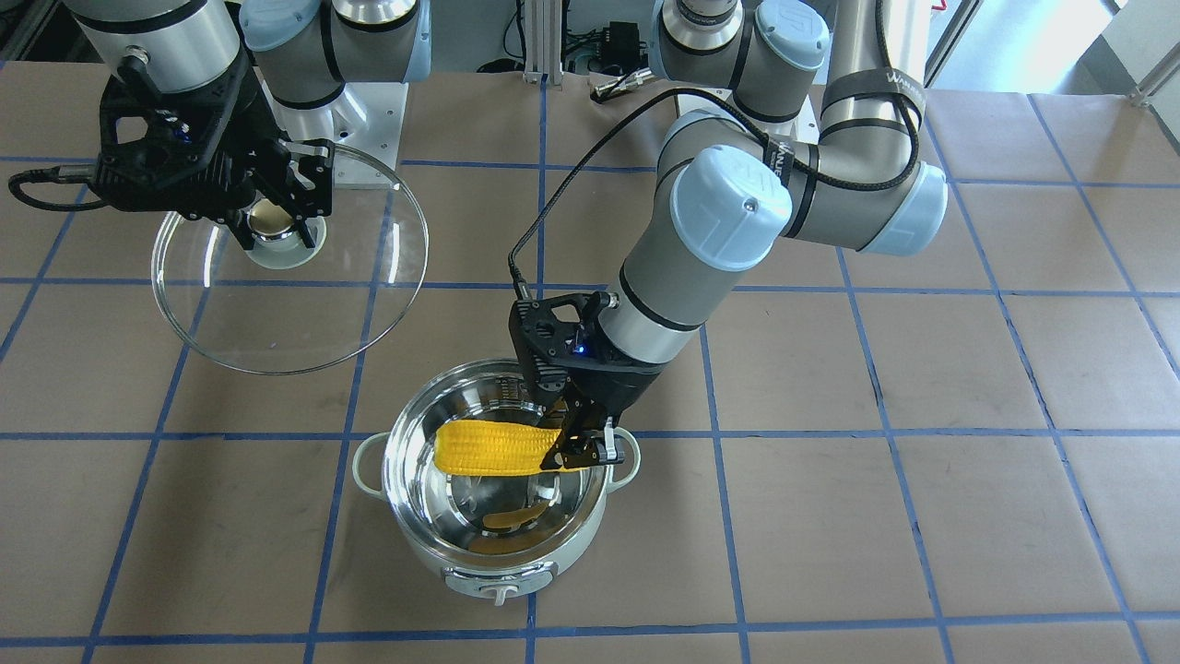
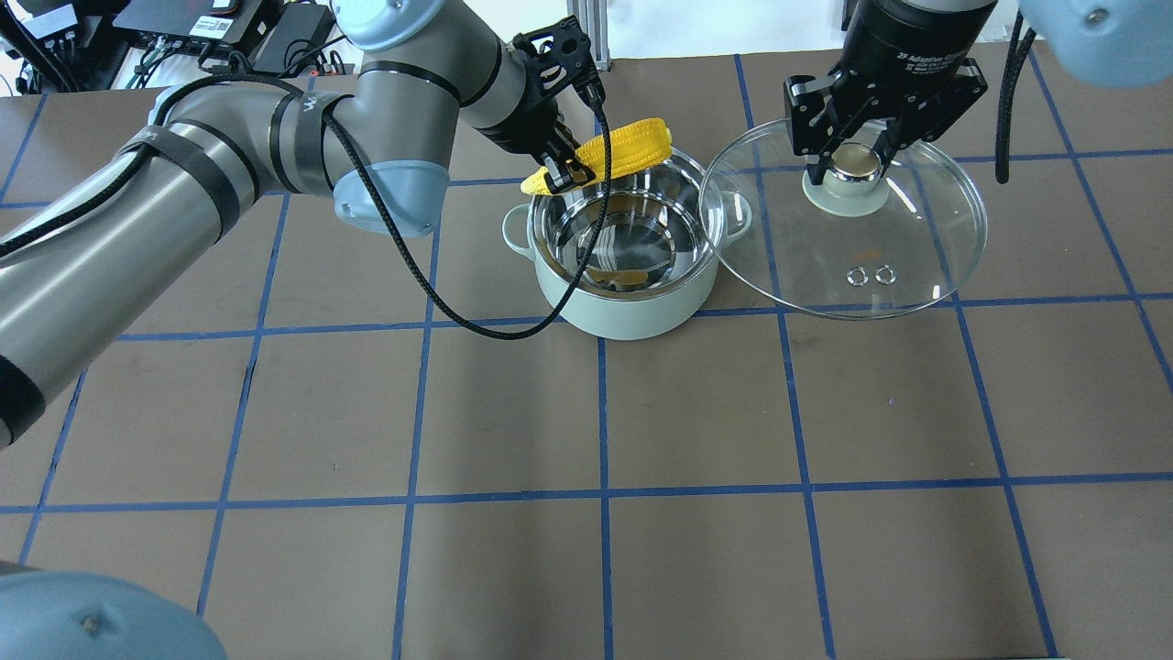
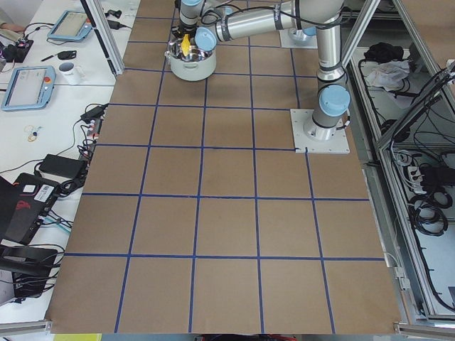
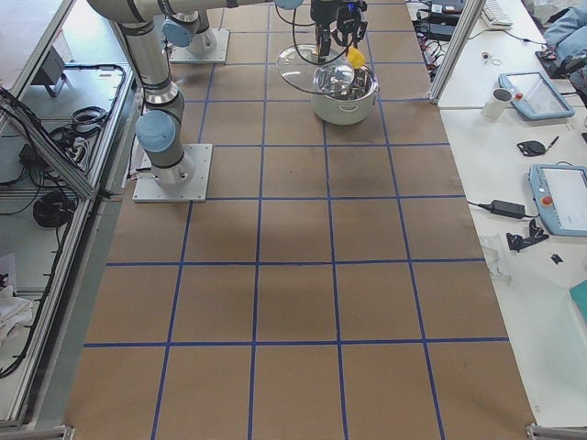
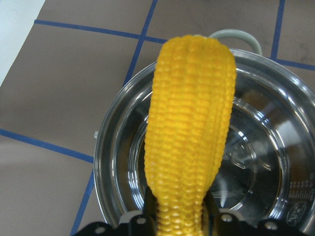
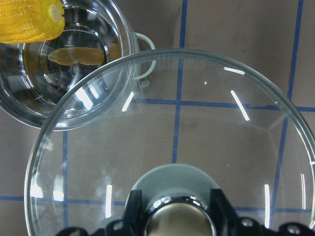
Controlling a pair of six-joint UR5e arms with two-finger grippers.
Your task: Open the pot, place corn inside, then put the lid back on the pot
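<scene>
The pale mint-grey pot (image 1: pixel 498 553) (image 2: pixel 632 316) stands open, its steel bowl bare but for reflections. My left gripper (image 1: pixel 583 452) (image 2: pixel 561 176) is shut on the narrow end of the yellow corn (image 1: pixel 493 447) (image 2: pixel 623 151) (image 5: pixel 189 128) and holds it level over the bowl. My right gripper (image 1: pixel 277 221) (image 2: pixel 852 165) is shut on the knob of the glass lid (image 1: pixel 277 323) (image 2: pixel 852 266) (image 6: pixel 187 147) and holds it in the air beside the pot, toward the robot's right. The corn's thick end and the pot's bowl (image 6: pixel 64 73) also show in the right wrist view.
The brown table top (image 2: pixel 596 412) carries a blue tape grid. The left arm's black cable (image 2: pixel 440 293) hangs in a loop beside the pot. Operator desks with tablets (image 3: pixel 28 85) (image 4: pixel 559 197) flank the table's far side.
</scene>
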